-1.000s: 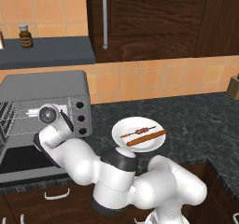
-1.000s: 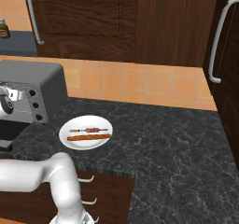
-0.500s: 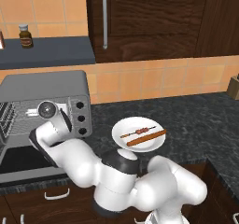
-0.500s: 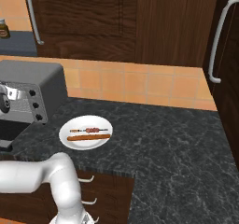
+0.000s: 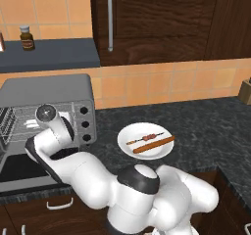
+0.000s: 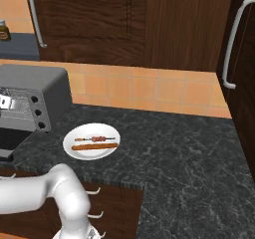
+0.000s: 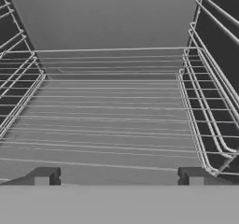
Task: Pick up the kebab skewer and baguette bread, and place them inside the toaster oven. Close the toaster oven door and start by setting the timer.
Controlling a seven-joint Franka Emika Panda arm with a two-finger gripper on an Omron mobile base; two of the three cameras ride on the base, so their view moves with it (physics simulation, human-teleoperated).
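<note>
Our gripper [image 7: 119, 176] gapes wide and empty over the oven [image 5: 49, 99] rack [image 7: 112, 120]; backing out carelessly could snag wires (skewer [image 5: 145, 138] and bread [image 5: 153, 144] wait on the plate [image 5: 128, 148]).

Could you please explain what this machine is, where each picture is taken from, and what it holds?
It is a white robot arm on a mobile base, in a rendered kitchen. Two pictures come from cameras on the base, behind the arm to its left and right. The third looks along the gripper, into the toaster oven at its wire racks. The toaster oven door hangs open. The gripper is open and holds nothing. On the dark counter, a white plate carries the kebab skewer and the baguette bread.
</note>
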